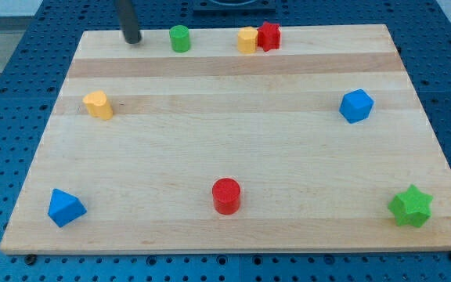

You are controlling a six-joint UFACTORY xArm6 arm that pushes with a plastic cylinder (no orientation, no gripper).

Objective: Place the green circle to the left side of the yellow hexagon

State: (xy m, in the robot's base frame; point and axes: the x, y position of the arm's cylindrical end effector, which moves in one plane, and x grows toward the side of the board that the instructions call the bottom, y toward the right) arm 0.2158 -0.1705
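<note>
The green circle (180, 38) stands near the view's top edge of the wooden board (233, 141). The yellow hexagon (247, 40) sits to its right, with a gap between them, and touches a red star-shaped block (269, 36) on its right side. My tip (133, 39) rests on the board at the view's top left, a short way left of the green circle and apart from it.
A yellow heart-like block (98, 104) lies at the left. A blue triangle-like block (65, 207) is at the bottom left. A red circle (226, 196) is at bottom centre. A green star (410, 206) is at bottom right. A blue block (356, 106) is at the right.
</note>
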